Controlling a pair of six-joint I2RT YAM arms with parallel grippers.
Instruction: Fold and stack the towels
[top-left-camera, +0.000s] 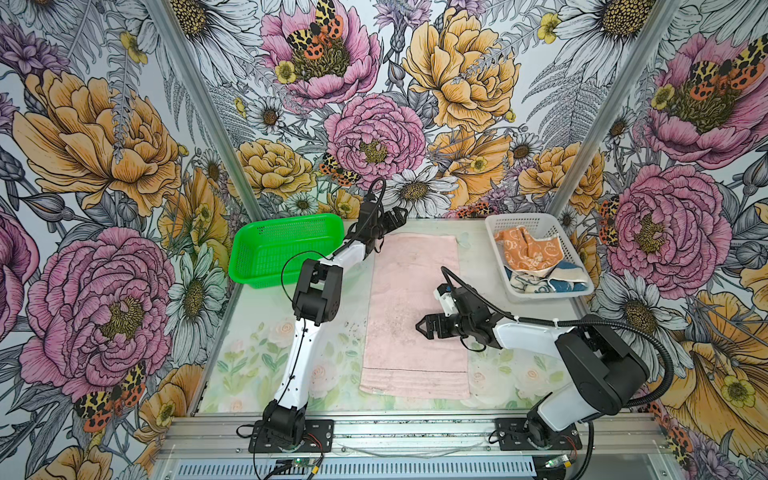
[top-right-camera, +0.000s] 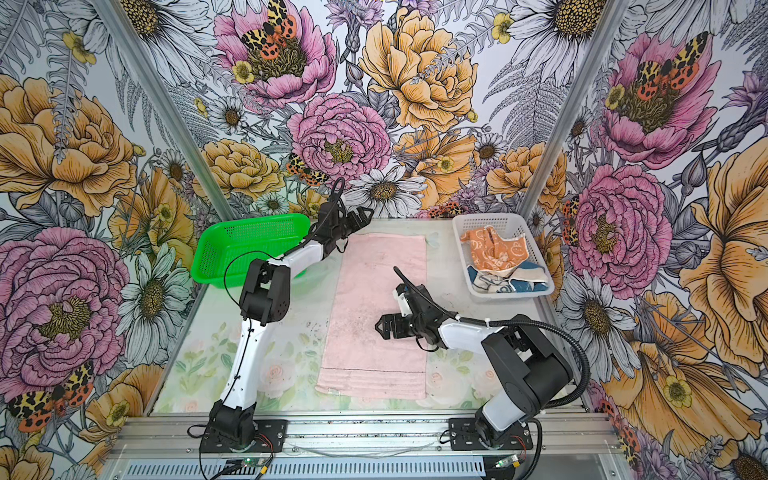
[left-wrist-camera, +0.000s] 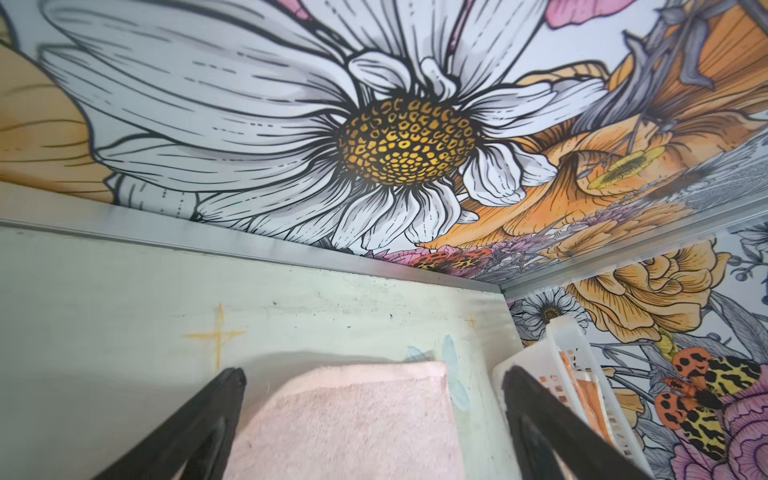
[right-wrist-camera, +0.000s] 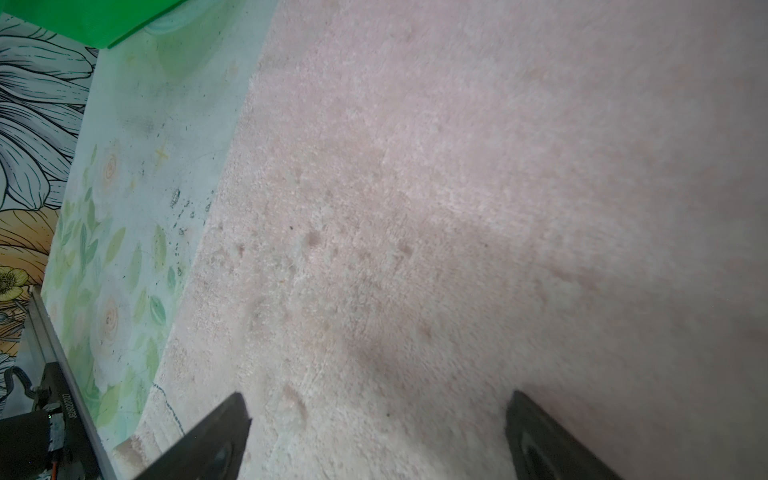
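Observation:
A pale pink towel (top-left-camera: 399, 291) (top-right-camera: 374, 291) lies spread flat, lengthwise down the middle of the table. My left gripper (top-left-camera: 401, 216) (top-right-camera: 365, 215) hovers open by the towel's far left corner; the left wrist view has the far edge of the pink towel (left-wrist-camera: 353, 415) between the jaws of the left gripper (left-wrist-camera: 374, 374). My right gripper (top-left-camera: 419, 326) (top-right-camera: 379, 326) stands open low over the towel's middle right, and the right wrist view shows mostly pink towel (right-wrist-camera: 457, 208) beneath the right gripper (right-wrist-camera: 374, 403). An orange towel (top-left-camera: 528, 249) (top-right-camera: 494, 249) and a blue towel (top-left-camera: 569, 282) (top-right-camera: 532, 284) lie crumpled in a white basket (top-left-camera: 496, 257) (top-right-camera: 461, 255).
A green basket (top-left-camera: 249, 232) (top-right-camera: 216, 232) stands at the far left, tilted, close beside the left arm. The white basket (left-wrist-camera: 569, 345) sits at the far right corner. Flowered walls enclose the table on three sides.

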